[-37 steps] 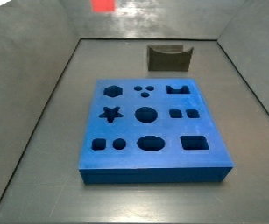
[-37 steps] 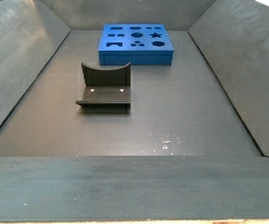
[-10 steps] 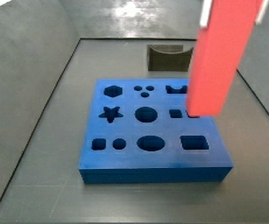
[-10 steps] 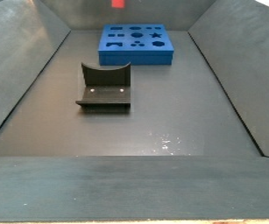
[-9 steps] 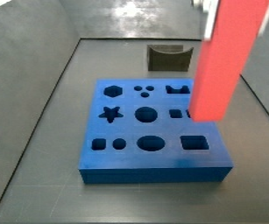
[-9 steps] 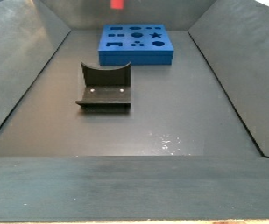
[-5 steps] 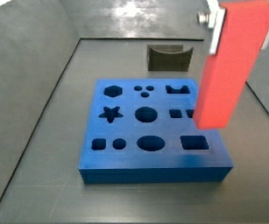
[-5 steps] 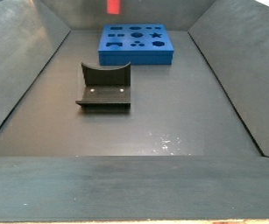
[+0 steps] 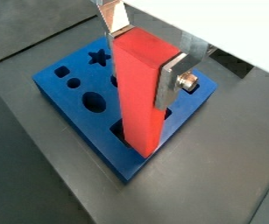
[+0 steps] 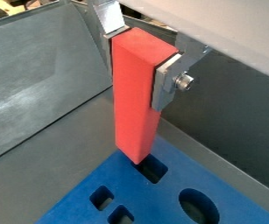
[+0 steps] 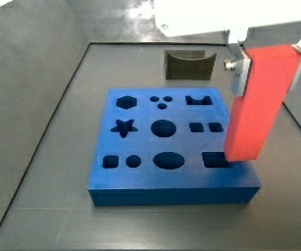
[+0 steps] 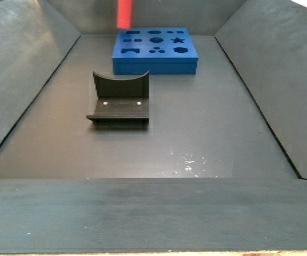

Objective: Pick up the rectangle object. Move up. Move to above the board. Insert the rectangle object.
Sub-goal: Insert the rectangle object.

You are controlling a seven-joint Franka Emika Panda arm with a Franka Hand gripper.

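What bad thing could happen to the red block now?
1. The rectangle object hangs upright in the gripper, its lower end just above a dark cut-out in the board. If it comes down slightly off, it may hit the blue rim and jam.
2. The fingers hold only its upper part, so a bump might tilt the long block in the grip.
3. Letting go early could make it topple onto the board.

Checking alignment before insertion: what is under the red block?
The block, shut in the tool, hangs over the board, its end above a dark cut-out. The block hides part of that hole.
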